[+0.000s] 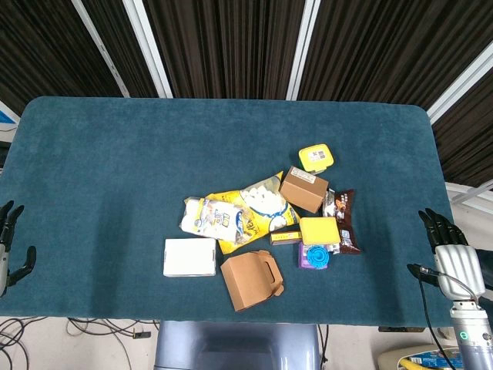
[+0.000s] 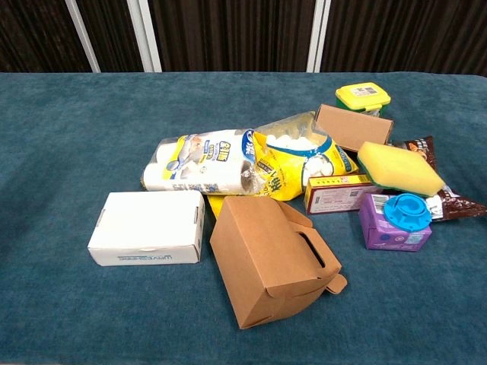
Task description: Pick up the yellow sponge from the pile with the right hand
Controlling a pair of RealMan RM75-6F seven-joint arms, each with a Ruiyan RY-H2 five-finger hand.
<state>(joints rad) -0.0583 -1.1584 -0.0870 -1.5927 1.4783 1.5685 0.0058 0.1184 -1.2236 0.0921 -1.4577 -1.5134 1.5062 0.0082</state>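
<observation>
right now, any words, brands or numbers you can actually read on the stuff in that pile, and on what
None can be read for sure.
white box: a line of print on its front edge, too small.
yellow bag: large characters, blurred.
red and white carton: print, blurred.
purple box: markings, blurred.
yellow tub: lid label, unreadable.

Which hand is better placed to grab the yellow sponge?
Right. The yellow sponge lies on the pile's right side, nearer the right hand at the table's right edge. The left hand sits at the far left edge, across the pile.
</observation>
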